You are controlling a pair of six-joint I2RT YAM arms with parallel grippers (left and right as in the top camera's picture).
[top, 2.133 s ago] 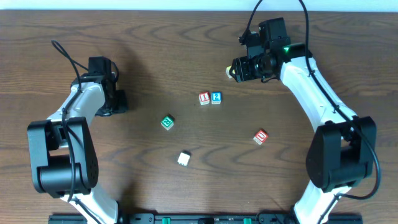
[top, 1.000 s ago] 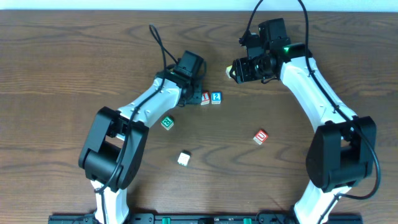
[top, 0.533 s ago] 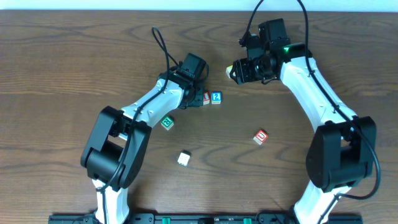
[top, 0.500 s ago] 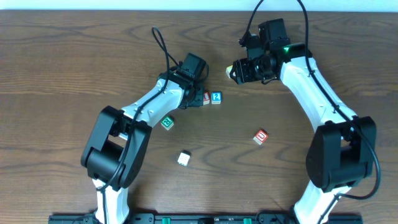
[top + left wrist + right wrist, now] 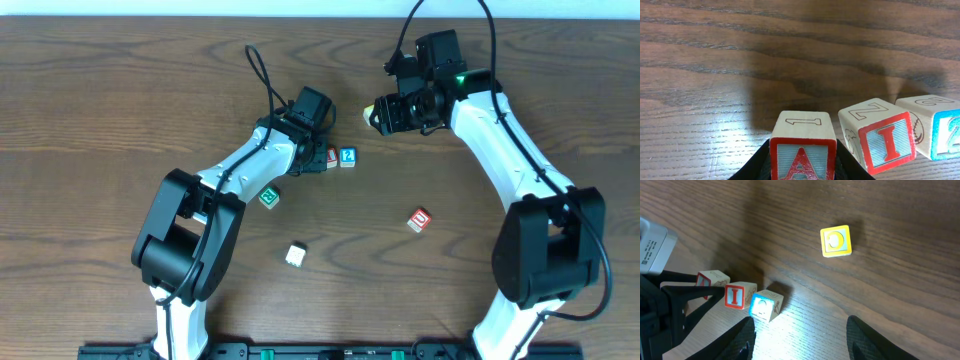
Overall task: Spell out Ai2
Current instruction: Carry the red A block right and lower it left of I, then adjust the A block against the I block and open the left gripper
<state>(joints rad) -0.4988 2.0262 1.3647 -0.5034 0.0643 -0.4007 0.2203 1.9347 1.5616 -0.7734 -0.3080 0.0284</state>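
Note:
My left gripper is shut on the red-and-blue A block and holds it low at the table, just left of the red I block. The blue 2 block stands right of the I. In the overhead view the I block and the 2 block sit side by side, and the A is hidden under the gripper. My right gripper is open and empty, hovering above and behind the row. The right wrist view shows the A block, the I block and the 2 block.
A yellow block lies on the table behind the row, by my right gripper. A green block, a white block and a red block lie nearer the front.
My left arm swung from the far left of the table to the I and 2 blocks, and has been still over the last half second. The right arm has not moved.

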